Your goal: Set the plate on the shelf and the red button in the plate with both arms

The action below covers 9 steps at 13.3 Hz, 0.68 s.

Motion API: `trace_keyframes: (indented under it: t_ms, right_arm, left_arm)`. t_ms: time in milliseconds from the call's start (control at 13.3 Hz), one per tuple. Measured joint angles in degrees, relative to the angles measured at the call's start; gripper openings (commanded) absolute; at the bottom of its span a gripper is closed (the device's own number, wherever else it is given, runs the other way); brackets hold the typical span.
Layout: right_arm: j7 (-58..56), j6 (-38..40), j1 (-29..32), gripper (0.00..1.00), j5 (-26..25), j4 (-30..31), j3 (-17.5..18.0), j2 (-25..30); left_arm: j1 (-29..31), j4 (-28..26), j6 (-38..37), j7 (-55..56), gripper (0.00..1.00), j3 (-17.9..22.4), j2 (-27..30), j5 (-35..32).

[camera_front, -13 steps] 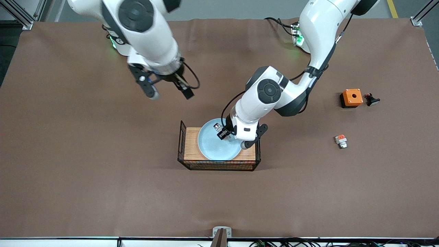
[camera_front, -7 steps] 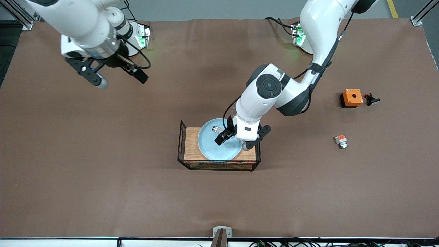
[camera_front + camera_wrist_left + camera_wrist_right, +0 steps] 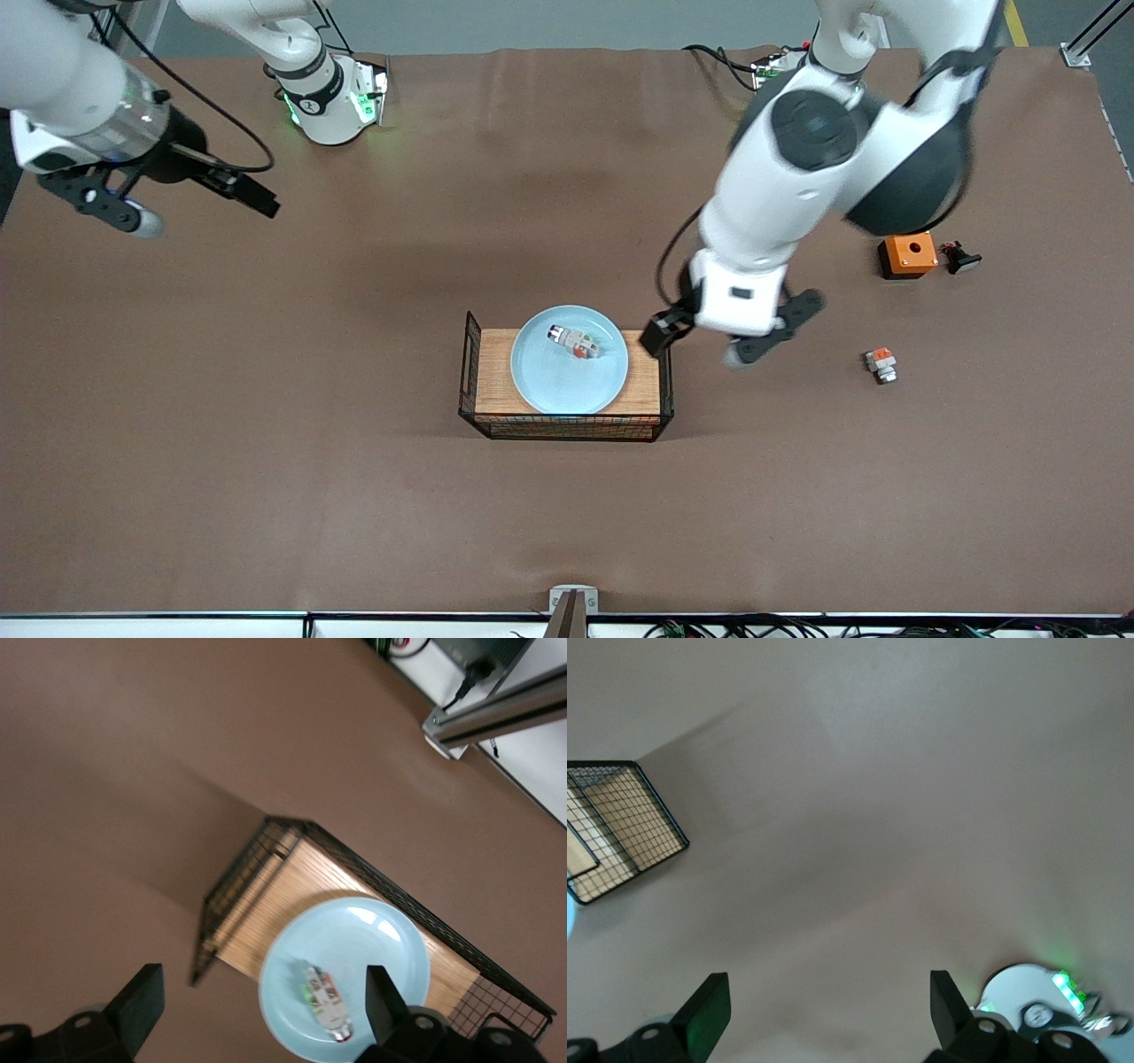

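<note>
I saw the red button [image 3: 574, 341] lying on the plate [image 3: 549, 381] in the wire basket [image 3: 567, 431]. My left gripper [image 3: 722, 335] hung spread above the basket's edge; my right gripper [image 3: 199, 199], also spread, waited well apart.

Left gripper [image 3: 725, 341] was down in the plate [image 3: 554, 381] closed on the red button [image 3: 574, 341]; it has let go, jaws now wide, and lifted out, hanging over the tray's [image 3: 483, 377] end wall and the bare cloth toward the left arm's end. Left elbow swung up and toward its base. Button now lies loose on the plate, on its side, in the half farther from the front camera; nothing touches it. Right gripper [image 3: 182, 199] pulled away from mid-table, out to the edge at the right arm's end, high over the cloth, jaws apart as before.
</note>
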<state>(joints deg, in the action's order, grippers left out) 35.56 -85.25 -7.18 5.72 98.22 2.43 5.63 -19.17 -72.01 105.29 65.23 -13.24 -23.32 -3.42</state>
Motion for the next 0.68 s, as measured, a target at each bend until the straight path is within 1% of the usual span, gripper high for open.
trace_keyframes:
  t_ms: [226, 452, 677]
  right_arm:
    - [-10.9, -1.9, 5.2, 0.99, 0.0, 2.1, 0.0, 1.7]
    - [-20.4, -2.4, 9.9, 0.99, -0.3, 2.3, -0.1, 2.6]
    - [-25.2, -3.3, 11.5, 0.99, -2.6, 0.8, 0.0, 3.2]
  left_arm:
    - [7.2, 0.0, -9.2, -13.7, 1.0, 0.2, 6.3, -0.1]
    - [14.2, 0.0, -15.7, -26.1, 1.0, 0.3, 10.7, -0.1]
    - [19.3, -0.1, -22.6, -35.1, 1.0, 0.4, 14.5, -0.1]
